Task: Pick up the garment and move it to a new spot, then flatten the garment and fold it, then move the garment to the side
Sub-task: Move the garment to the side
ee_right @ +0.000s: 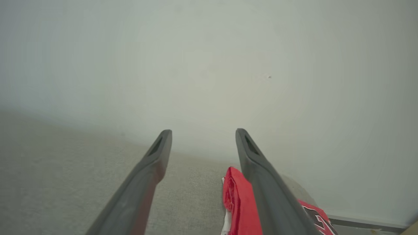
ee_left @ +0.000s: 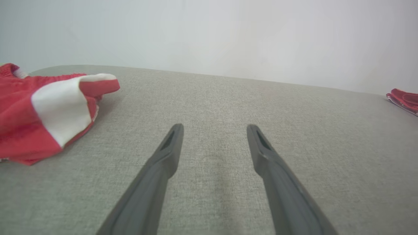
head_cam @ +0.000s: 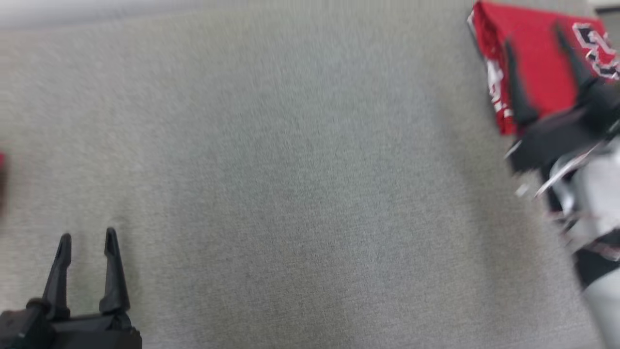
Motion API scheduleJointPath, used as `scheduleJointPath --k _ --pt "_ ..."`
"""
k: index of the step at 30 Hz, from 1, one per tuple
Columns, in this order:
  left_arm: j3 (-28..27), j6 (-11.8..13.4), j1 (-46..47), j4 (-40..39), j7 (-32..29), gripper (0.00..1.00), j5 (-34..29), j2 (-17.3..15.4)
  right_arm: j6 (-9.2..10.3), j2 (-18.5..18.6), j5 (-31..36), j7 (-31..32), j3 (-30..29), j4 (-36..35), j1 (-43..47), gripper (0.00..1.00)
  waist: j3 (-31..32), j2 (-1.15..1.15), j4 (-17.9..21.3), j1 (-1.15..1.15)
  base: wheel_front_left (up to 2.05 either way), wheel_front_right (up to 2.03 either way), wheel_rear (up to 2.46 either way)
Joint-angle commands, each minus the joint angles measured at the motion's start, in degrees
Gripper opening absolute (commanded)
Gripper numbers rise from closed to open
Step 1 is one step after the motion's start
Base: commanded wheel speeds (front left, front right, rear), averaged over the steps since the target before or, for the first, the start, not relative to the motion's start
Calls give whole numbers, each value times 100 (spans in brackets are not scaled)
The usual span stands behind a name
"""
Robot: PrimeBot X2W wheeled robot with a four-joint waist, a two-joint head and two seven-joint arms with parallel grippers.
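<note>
The folded red garment (head_cam: 542, 77) with black and white lettering lies at the table's far right corner. My right gripper (head_cam: 532, 35) hovers over it, open, nothing between its fingers. In the right wrist view the garment (ee_right: 238, 199) shows below and partly behind the right finger, and the right gripper (ee_right: 203, 131) points toward the pale wall. My left gripper (head_cam: 88, 235) stands open at the lower left over bare cloth, far from the garment. In the left wrist view the left gripper (ee_left: 214, 127) is open and the garment (ee_left: 403, 98) is a small red strip at the far right edge.
The grey fabric table top (head_cam: 300, 184) stretches between the two arms. Another red and white garment (ee_left: 49, 111) lies crumpled to the left of my left gripper; its red edge (head_cam: 1, 169) shows at the head view's left border. A pale wall (ee_right: 209, 65) stands behind the table.
</note>
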State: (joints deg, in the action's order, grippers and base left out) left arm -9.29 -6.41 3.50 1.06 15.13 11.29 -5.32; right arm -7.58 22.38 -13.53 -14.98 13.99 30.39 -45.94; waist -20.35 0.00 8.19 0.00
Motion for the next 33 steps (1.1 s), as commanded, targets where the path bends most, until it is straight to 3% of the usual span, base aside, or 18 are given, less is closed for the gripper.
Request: scheduleJointPath --k 1,16,25,33 --pt "-44 -1 -97 24 -1 100 19 32 18 -85 47 -22 -42 -120 239 100 559 0 -143 0 0 0 0" --pt "-60 -55 -313 320 -1 100 -104 174 18 -1194 252 -18 -784 -1774 3173 100 1391 0 -505 0 0 0 0" --pt "4 -85 -485 506 -1 100 -111 196 18 -1632 412 -17 -1120 -2259 4276 100 1812 0 -615 0 0 0 0" --pt "-12 -24 -694 627 0 100 -287 207 18 -1807 551 7 -1190 -2436 4750 100 1992 0 -661 0 0 0 0"
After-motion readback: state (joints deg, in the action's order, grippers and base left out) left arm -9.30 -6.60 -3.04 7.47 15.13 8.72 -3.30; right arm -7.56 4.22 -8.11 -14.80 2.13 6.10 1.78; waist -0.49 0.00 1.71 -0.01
